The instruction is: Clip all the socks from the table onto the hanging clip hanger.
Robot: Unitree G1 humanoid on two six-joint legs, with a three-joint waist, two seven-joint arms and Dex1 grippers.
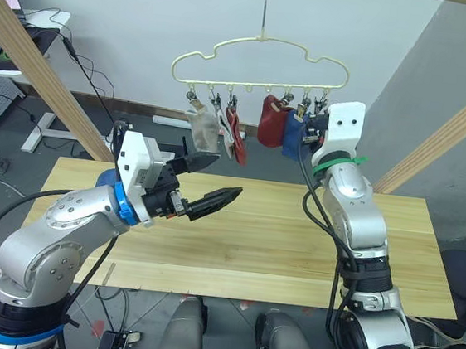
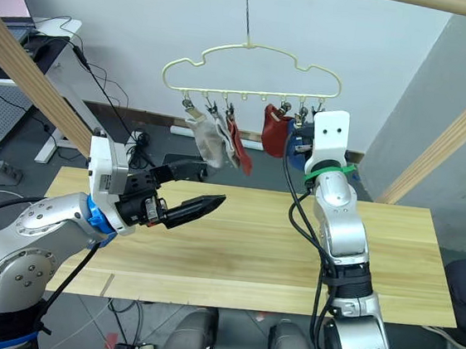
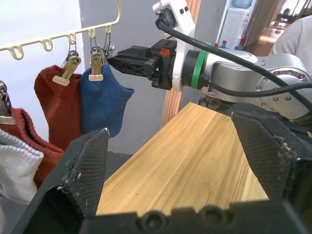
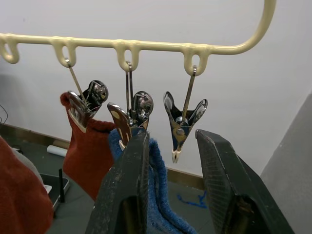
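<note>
- Closest in, the left gripper (image 1: 216, 181) hangs over the left part of the table (image 1: 292, 247), jaws spread wide, nothing in them, pointing toward the hanger.
- The light plank tabletop runs across under both arms; can't spot any socks on the stretch that shows.
- Further back, the right gripper (image 4: 168, 195) is raised to the right end of the clip hanger (image 1: 262, 57). Its fingers (image 4: 222, 190) are parted, one on each side of the last metal clip (image 4: 181, 124), which hangs bare. Not squeezing anything as far as I can see.
- Right beside that clip, a blue sock (image 3: 103, 100) is pinned up, just touching the inner finger in the right wrist view. Next to it hangs a rust-red sock (image 3: 57, 109).
- Toward the hanger's left, a second rust-red sock (image 1: 237, 137) and a light grey sock (image 1: 204, 130) hang bunched together.
- The hanger dangles from its top hook in front of the pale wall (image 1: 150, 16).
</note>
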